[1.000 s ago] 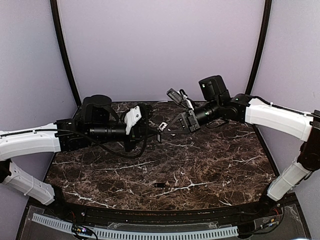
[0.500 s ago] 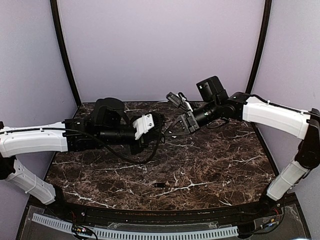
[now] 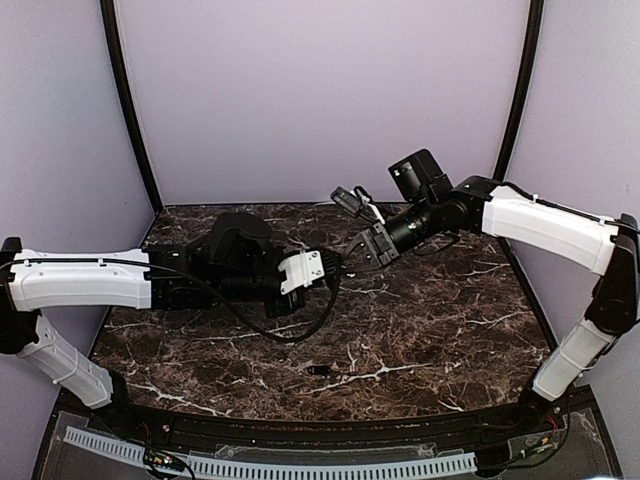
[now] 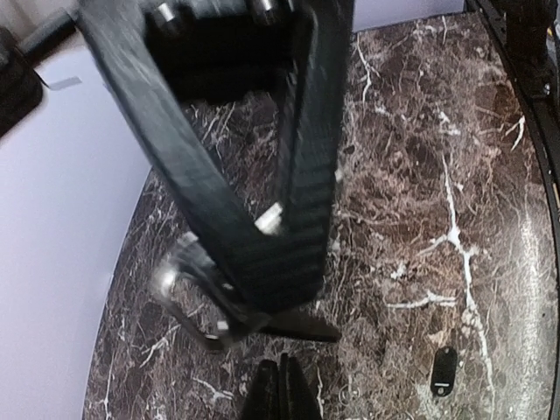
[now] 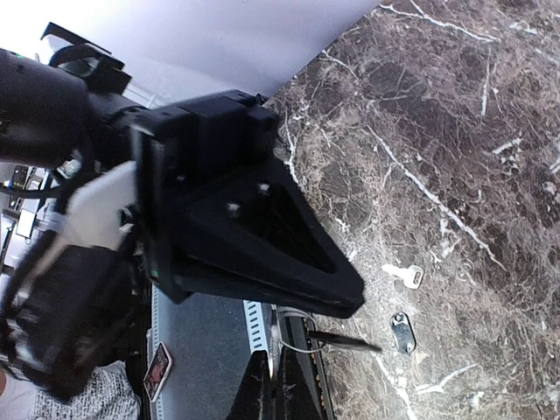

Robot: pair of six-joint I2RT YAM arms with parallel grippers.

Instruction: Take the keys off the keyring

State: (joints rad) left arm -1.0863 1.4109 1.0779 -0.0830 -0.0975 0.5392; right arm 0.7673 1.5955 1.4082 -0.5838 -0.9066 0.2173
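My right gripper [image 5: 284,372] is shut on a thin wire keyring [image 5: 302,339] held above the marble table [image 3: 430,320]. A dark key [image 5: 346,341] hangs on the ring and sticks out sideways. The same dark key [image 4: 302,329] lies just beyond my left gripper [image 4: 282,372], which is shut with nothing visible between its fingers. In the top view my left gripper [image 3: 315,282] and right gripper [image 3: 352,262] are almost tip to tip over the table's far middle. A silver key [image 5: 404,276] and a small oblong piece [image 5: 402,333] lie loose on the marble.
The small dark oblong piece [image 3: 320,370] lies near the table's front middle, and the left wrist view has it [image 4: 444,372] at lower right. Purple walls close the table on three sides. A perforated white strip [image 3: 300,466] runs along the near edge.
My left arm has lowered its gripper a little, keeping it close to the right gripper. The right gripper has stayed almost in place with the keyring.
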